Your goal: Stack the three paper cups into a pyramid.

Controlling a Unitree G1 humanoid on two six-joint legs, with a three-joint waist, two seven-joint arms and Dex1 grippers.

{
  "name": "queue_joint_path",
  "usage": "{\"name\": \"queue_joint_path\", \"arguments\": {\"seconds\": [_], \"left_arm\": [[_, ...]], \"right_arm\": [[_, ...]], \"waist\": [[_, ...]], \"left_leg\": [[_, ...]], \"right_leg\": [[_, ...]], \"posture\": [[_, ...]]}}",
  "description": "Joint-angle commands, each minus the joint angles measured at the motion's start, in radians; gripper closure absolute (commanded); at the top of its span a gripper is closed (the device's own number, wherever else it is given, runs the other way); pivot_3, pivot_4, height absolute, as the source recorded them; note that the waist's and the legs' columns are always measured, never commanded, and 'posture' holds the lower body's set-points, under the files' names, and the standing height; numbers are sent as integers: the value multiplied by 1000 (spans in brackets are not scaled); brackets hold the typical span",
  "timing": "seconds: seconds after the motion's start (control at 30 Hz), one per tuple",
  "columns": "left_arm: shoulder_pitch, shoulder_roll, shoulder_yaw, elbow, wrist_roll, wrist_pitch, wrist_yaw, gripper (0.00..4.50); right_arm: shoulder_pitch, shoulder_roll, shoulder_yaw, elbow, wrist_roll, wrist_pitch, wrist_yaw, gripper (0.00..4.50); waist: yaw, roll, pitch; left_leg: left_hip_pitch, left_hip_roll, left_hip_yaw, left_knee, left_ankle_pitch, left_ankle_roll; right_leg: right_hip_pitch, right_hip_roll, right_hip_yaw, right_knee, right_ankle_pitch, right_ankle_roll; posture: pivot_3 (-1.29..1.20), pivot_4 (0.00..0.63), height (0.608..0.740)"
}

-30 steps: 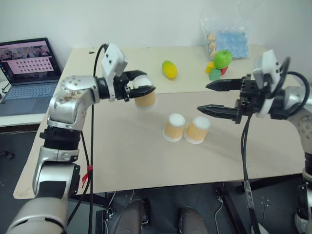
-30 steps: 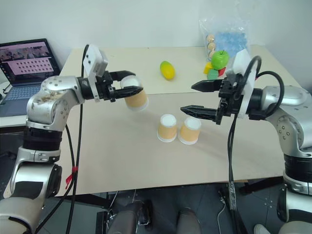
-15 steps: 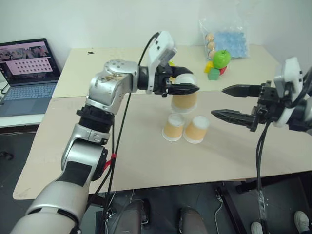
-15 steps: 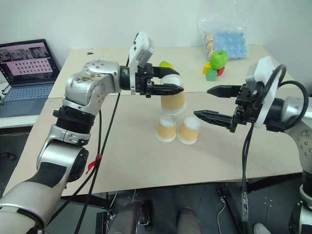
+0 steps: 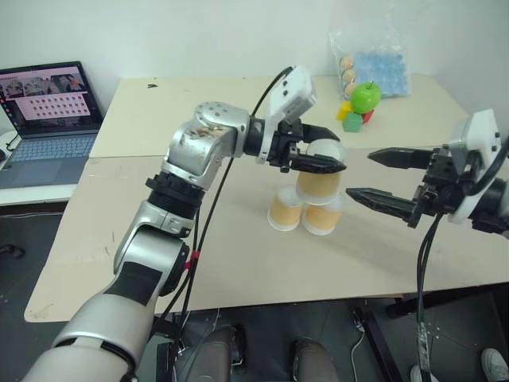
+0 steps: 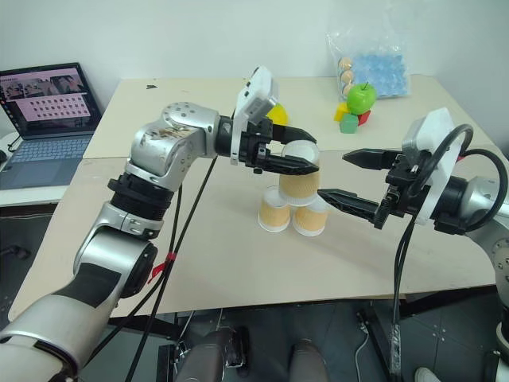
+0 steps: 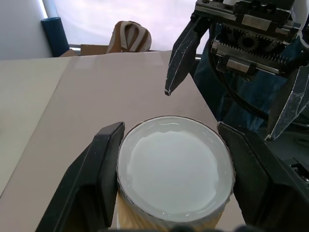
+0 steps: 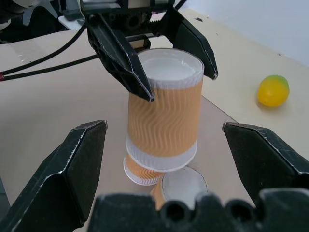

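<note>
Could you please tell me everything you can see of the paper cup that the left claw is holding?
The tan-orange ribbed paper cup with white rim and base is upside down, its flat white base facing up. The left claw is shut on its upper part, one black finger on each side. It stands upright above the two upturned matching cups on the beige table; whether it rests on them cannot be told.

Pale beige counter [image 5: 159, 239], seam running across its middle. Two inverted paper cups [image 5: 285, 212] stand side by side near centre, touching. Far side: yellow-green mango [image 6: 276, 114], green apple [image 5: 365, 96], small coloured blocks [image 5: 350, 119], clear plastic bag [image 5: 374, 60] holding blue contents and eggs.
</note>
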State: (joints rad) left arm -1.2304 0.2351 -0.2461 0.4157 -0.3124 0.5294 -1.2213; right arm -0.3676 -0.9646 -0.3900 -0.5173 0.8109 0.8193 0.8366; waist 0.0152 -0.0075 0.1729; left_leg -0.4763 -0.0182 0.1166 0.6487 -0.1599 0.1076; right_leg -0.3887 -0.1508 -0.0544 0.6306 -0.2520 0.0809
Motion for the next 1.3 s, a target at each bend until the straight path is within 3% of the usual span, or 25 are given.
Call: {"name": "queue_joint_path", "arguments": {"seconds": [0.03, 0.33, 0.63, 0.67, 0.7, 0.73, 0.83, 1.3], "left_arm": [[-45, -24, -8, 50, 30, -75, -16, 1808], [-94, -75, -21, 233, 103, -229, -61, 1808], [-114, -83, -9, 304, 135, -295, -70, 1808], [-115, -83, -5, 308, 135, -294, -66, 1341], [-117, -84, -1, 311, 134, -293, -65, 1341], [-117, -85, 2, 313, 134, -292, -64, 801], [-114, -85, 7, 308, 141, -293, -55, 33], [-151, -84, 88, 248, 94, -184, -47, 33]], "right_arm": [[6, -16, -50, -33, 23, 3, -28, 0], [-4, -23, -40, -19, 16, -7, -54, 0], [7, -33, -57, -3, 10, -21, -47, 0], [2, -35, -54, 2, 8, -23, -47, 0], [-3, -37, -50, 7, 5, -25, -47, 0], [-6, -38, -47, 10, 3, -27, -47, 0], [-14, -41, -43, 15, 4, -29, -45, 0], [-32, -37, -22, 35, -7, -38, -36, 0]], "waist": [[0, 0, 0], [0, 0, 0], [0, 0, 0], [0, 0, 0], [0, 0, 0], [0, 0, 0], [0, 0, 0], [-1, 0, 0]], "left_leg": [[0, 0, 0, 0, 0, 0], [0, 0, 0, 1, -2, 6], [-1, 0, 0, 1, -4, 10], [-1, 0, 0, 1, -4, 10], [-1, 0, 0, 1, -4, 10], [-1, 0, 0, 2, -4, 10], [-1, 0, 0, 2, -4, 10], [-1, 0, 0, 3, -4, 10]], "right_leg": [[0, 0, 0, 0, 0, 0], [0, 0, 0, 0, 0, 0], [0, 0, 0, 0, 0, 0], [0, 0, 0, 0, 0, 0], [0, 0, 0, 0, 0, 0], [0, 0, 0, 0, 0, 0], [0, 0, 0, 0, 0, 0], [0, 0, 0, 0, 0, 1]], "posture": [[0, 150, 740], [0, 150, 740], [0, 150, 740], [0, 150, 740], [0, 150, 740], [0, 150, 740], [0, 150, 740], [0, 150, 740]]}}
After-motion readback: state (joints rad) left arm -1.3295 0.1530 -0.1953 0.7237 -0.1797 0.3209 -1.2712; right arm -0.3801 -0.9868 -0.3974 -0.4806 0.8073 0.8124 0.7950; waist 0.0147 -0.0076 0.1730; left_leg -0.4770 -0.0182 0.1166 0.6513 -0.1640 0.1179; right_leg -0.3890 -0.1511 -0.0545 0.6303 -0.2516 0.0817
